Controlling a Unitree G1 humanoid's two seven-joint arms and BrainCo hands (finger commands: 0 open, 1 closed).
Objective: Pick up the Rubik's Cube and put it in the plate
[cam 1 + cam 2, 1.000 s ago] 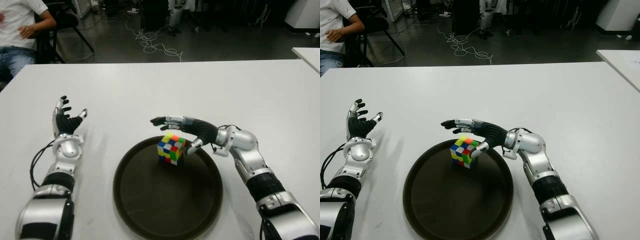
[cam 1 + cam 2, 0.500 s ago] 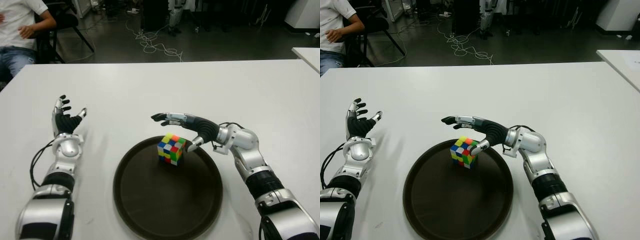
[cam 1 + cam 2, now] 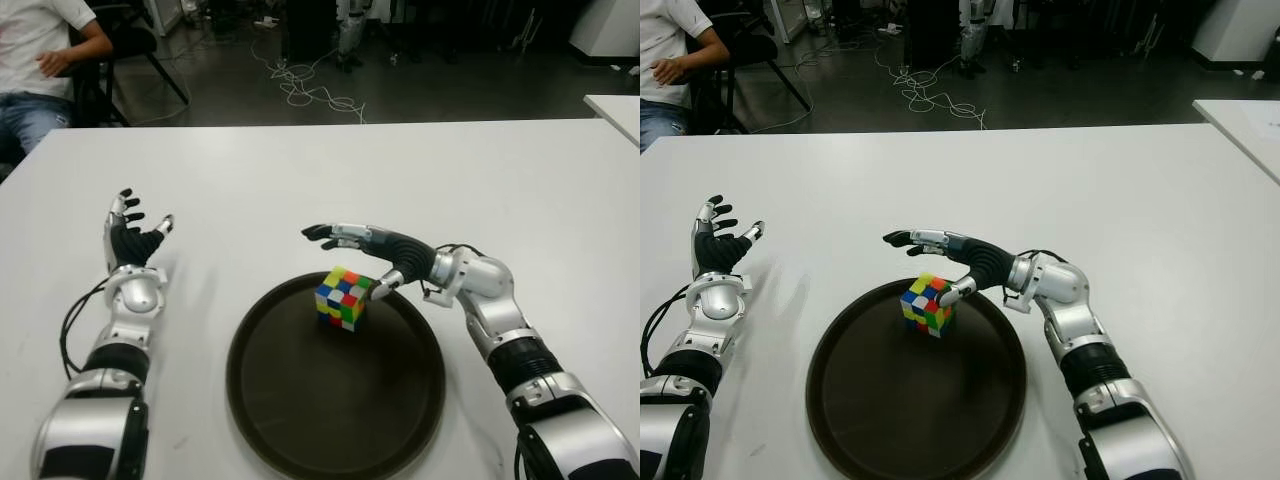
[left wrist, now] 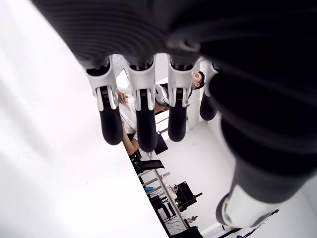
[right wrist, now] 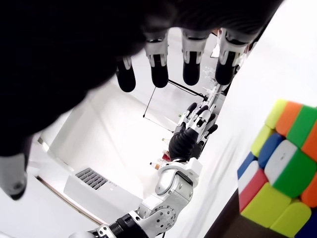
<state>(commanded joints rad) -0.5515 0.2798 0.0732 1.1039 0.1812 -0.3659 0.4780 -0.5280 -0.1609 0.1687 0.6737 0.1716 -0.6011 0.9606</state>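
— Where do we see the Rubik's Cube (image 3: pixel 340 298)?

— Sitting in the dark plate (image 3: pixel 300 420) near its 12 o'clock rim. Our right robot hand (image 3: pixel 365 262), fingers spread and holding nothing, hovers just above it, seemingly releasing. The left robot hand (image 3: pixel 130 240) shows open at 9 o'clock over the white surface (image 3: pixel 250 190).

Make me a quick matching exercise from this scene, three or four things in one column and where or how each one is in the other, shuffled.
1. Rubik's Cube
2. plate
3. right hand
4. left hand

A. fingers spread, beside the plate on the robot's left
B. open, over the cube
C. dark and round, on the white table
D. sitting in the plate, near its far rim

Pairs: 1-D, 2-C, 3-B, 4-A
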